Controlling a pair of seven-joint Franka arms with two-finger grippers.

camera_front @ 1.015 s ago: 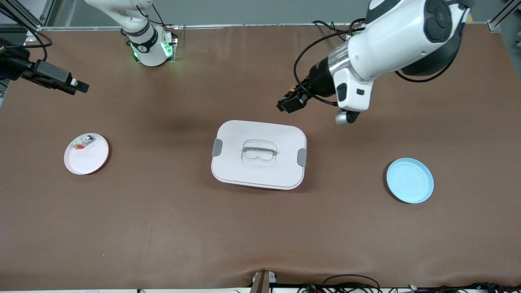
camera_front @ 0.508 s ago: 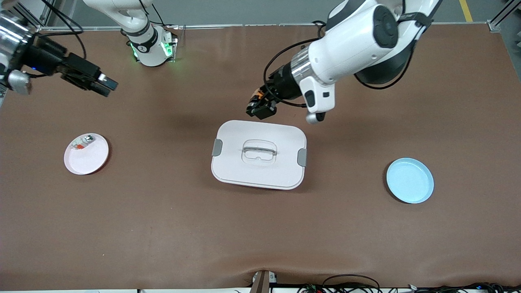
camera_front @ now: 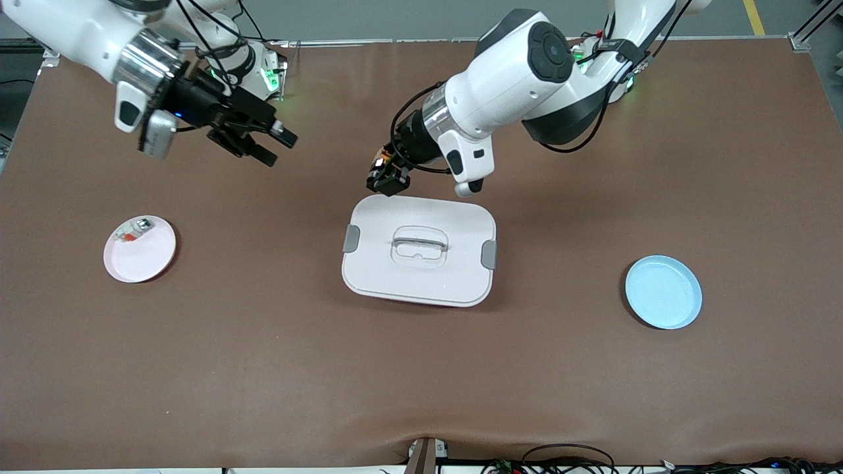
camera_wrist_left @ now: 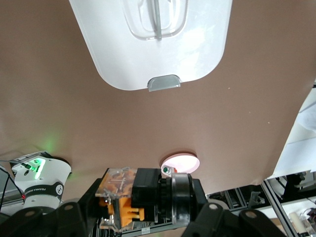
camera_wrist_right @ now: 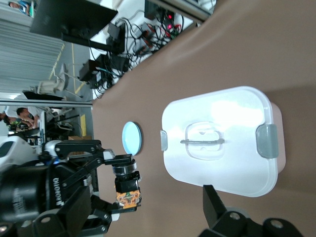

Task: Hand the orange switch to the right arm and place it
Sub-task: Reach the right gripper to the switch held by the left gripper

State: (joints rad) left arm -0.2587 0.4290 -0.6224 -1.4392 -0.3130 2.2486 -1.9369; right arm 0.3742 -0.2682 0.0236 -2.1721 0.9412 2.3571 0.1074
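My left gripper [camera_front: 387, 179] clamps the orange switch [camera_front: 380, 160] above the lidded box's [camera_front: 419, 250] edge; my right gripper [camera_front: 267, 141], jaws wide, probably risks dislodging it if misaligned.

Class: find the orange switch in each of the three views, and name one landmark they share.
Front view: orange switch in the left gripper, above the white lidded box.
Left wrist view: at the gripper.
Right wrist view: held by the far gripper.
Shared landmark: the box.
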